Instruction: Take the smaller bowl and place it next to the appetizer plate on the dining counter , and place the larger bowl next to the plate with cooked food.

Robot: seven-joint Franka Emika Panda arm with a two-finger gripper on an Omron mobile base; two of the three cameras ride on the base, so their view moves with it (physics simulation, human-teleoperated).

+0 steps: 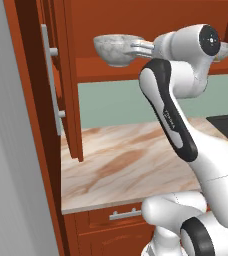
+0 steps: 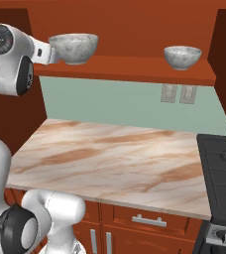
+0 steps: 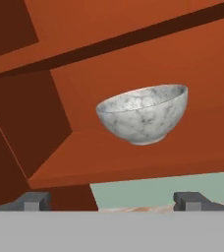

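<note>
My pincer (image 3: 111, 199) stands spread wide, holding nothing; its two dark tips (image 3: 33, 201) sit far apart at the bottom of the hand view. Straight ahead, not touched: the larger bowl (image 3: 143, 114), marbled grey-white, upright on the red-brown cabinet shelf (image 3: 133, 162). From the left base view my fingers (image 1: 141, 47) reach toward its rim (image 1: 117, 48); I cannot tell whether they touch it. The smaller bowl (image 2: 183, 56) stands on the same shelf, well apart toward the stove side. Below the shelf: pale green backsplash (image 2: 125, 104) with two outlets (image 2: 178, 93). Then the beige, brown-veined countertop (image 2: 115, 158) over red-brown drawers (image 2: 147, 218). Black stovetop (image 2: 221, 168) at its right end. Open cabinet door (image 1: 61, 80) at left.
</note>
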